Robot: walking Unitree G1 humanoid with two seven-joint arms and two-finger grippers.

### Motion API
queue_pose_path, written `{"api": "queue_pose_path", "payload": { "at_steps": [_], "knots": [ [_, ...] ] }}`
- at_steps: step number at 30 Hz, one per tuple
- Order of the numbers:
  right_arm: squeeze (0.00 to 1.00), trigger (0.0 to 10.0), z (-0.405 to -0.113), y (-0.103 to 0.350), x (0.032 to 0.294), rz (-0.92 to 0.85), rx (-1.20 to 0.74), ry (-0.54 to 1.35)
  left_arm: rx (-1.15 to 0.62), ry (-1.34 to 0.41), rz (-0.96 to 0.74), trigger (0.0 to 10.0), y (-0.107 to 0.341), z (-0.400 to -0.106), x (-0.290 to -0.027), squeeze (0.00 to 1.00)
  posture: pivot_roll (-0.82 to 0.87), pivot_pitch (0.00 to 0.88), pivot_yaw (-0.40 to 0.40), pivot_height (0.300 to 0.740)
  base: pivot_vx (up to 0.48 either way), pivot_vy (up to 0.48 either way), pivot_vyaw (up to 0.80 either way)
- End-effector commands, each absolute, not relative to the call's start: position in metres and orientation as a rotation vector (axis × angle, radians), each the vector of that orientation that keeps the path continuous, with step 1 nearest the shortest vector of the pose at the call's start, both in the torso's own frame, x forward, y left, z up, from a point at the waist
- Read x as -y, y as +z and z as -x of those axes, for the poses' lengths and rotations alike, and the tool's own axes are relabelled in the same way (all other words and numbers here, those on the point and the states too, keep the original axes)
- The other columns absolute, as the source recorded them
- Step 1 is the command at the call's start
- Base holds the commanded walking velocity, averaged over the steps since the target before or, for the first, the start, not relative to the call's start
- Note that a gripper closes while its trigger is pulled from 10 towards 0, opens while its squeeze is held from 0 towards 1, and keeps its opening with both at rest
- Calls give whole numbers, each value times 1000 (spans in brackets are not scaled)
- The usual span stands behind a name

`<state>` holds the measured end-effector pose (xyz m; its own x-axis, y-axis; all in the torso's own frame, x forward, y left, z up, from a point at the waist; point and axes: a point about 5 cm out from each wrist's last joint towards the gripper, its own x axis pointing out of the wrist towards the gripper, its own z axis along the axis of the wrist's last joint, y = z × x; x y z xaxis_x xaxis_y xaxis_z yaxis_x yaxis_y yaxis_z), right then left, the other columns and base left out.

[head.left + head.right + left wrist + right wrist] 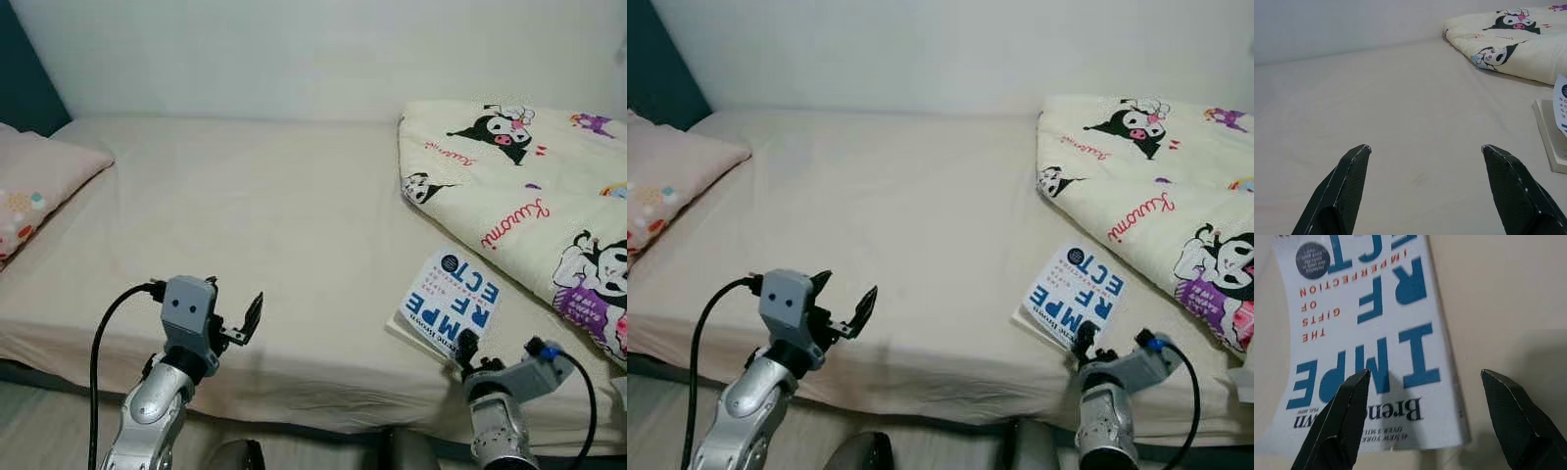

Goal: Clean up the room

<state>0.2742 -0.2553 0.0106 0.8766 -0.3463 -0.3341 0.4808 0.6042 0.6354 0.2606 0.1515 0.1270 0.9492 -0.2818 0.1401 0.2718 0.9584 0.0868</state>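
A white book (453,300) with big blue letters lies flat on the bed near its front edge, beside a folded cartoon-print blanket (534,186). My right gripper (1422,378) hovers open just above the book's near end (1366,347), one finger over the cover and the other over the sheet beside it. In the head views that gripper (466,345) sits at the book's near corner. My left gripper (235,313) is raised over the bed's front edge, open and empty, with bare sheet between its fingers (1352,176).
The bed's beige sheet (245,206) stretches wide between a pink patterned pillow (34,181) at the left and the blanket at the right. A white wall runs behind the bed. The mattress's front edge is just before me.
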Motion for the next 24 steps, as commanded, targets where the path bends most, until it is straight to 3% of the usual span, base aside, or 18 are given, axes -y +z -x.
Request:
{"api": "queue_pose_path", "payload": {
  "at_steps": [1,10,16,24],
  "knots": [
    [0,10000,-272,4,249,-823,-222,-472,151,-293,-104,10000,128,-259,-154,0,66,96,26,596,0,0,0],
    [0,10000,-270,-9,231,-891,-311,-355,147,-286,-113,10000,128,-257,-156,0,73,112,34,596,0,0,0],
    [0,10000,-278,-4,213,-1014,-262,-236,156,-272,-110,10000,130,-258,-155,0,79,116,26,596,0,0,0],
    [0,10000,-282,1,207,-1051,-204,-181,159,-267,-105,10000,130,-258,-154,0,79,112,21,596,0,0,0]
  ]
}}
